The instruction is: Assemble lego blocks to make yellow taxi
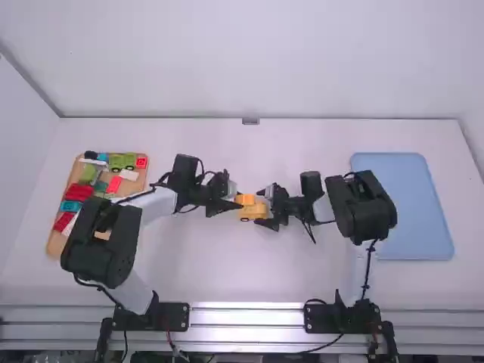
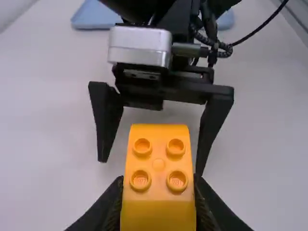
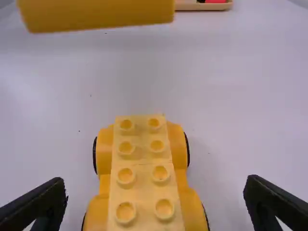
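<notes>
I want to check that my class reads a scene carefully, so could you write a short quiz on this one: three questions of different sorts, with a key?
1. What does the left gripper hold?
a) a red block
b) a yellow block
c) a green block

2. True or false: the right gripper is open, with one of its fingers on each side of the yellow wheeled base.

3. Fill in the colour: the large tray on the right side of the table is ____.

Key: 1 b; 2 true; 3 blue.
</notes>
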